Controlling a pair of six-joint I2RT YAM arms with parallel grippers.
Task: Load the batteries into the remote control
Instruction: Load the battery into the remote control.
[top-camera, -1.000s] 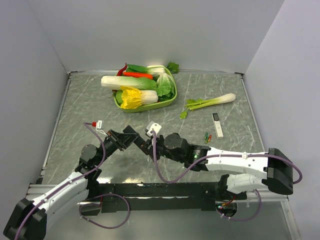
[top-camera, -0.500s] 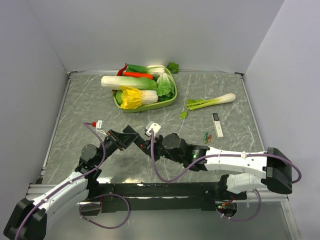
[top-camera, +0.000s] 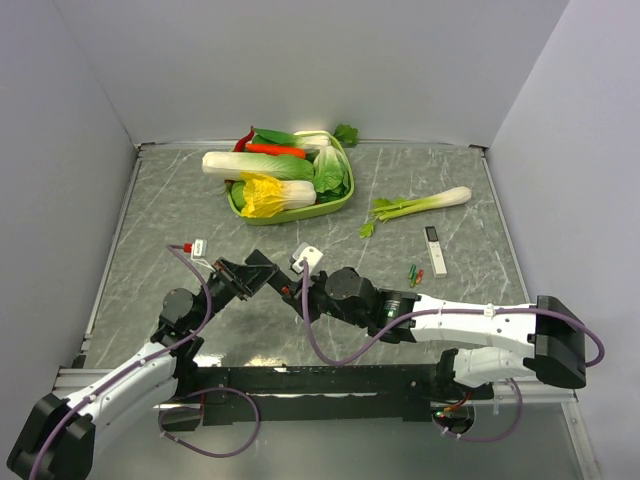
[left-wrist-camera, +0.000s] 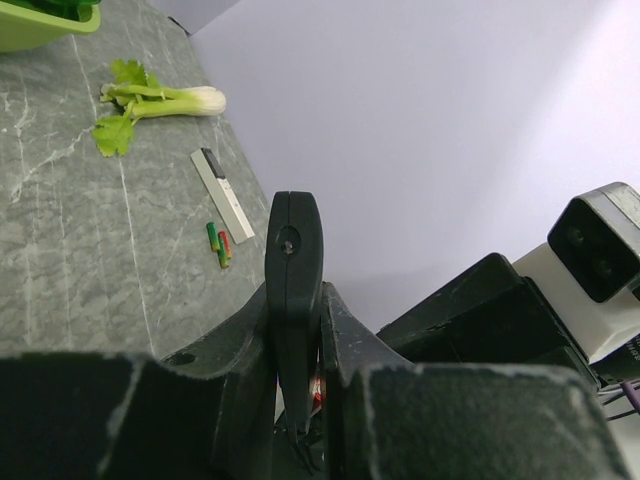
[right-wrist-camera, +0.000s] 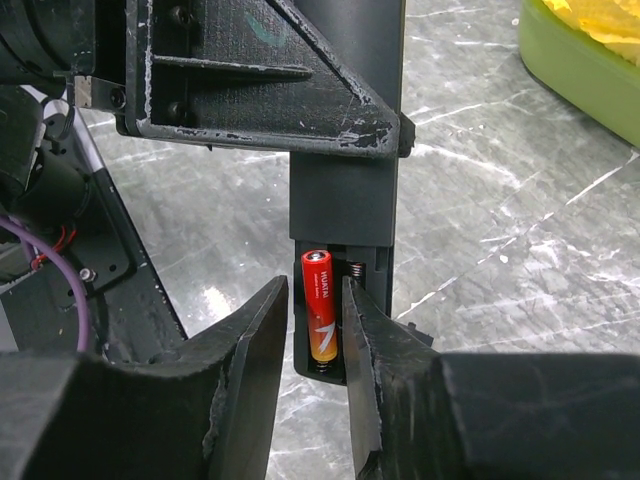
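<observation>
Firmly left claw (left-wrist-camera: 297, 345) clamps remote control (left-wrist-camera: 294, 250); red battery (right-wrist-camera: 320, 318) seemingly seated inside.

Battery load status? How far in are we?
Done: one red battery sits in the remote control's slot. In hand: left fingers clamp the remote control; right fingers straddle that battery, grip unclear. Left: the bay beside it shows only a spring; spare batteries lie on the table.

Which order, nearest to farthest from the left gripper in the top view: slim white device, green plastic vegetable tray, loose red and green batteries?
From the left gripper:
1. green plastic vegetable tray, behind it toward the back wall.
2. loose red and green batteries, off to the right.
3. slim white device, just past the batteries, farther right.
</observation>
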